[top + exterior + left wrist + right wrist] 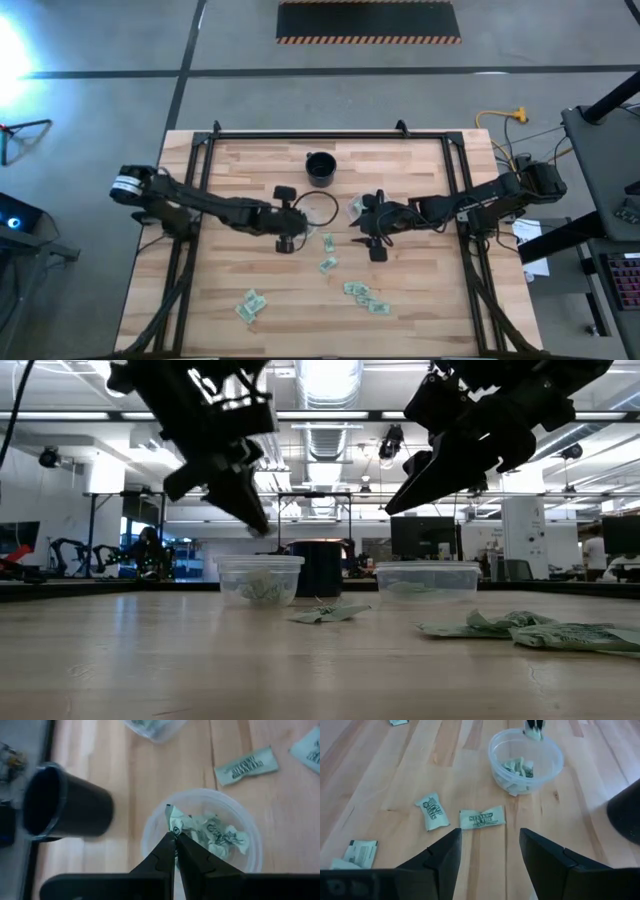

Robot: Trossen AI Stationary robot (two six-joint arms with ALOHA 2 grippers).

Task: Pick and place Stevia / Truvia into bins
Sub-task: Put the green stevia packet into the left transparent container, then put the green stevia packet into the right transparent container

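- There are two clear cups. One clear cup (202, 832) sits under the left gripper (174, 836) and has a few green and white packets inside. The other clear cup (427, 581) stands near it, just beside the right gripper (490, 845).
- There is one black cup (320, 167), standing a little behind the clear cups.
- The left gripper has its fingers pressed together on one packet (176, 822), and holds it right above its clear cup.
- The right gripper hangs over the table with its fingers apart and nothing between them.
- From above, about eight loose packets (327, 264) lie on the table. Two are close in front of the cups, and the others lie in two small piles nearer the front edge.
- Two of the loose ones (481, 817) lie flat, side by side, in front of the right gripper.
- The table (240, 170) is made of light wood boards with a black frame around it.
- Behind the table is a big room with bright ceiling lights, pipes and computer screens.
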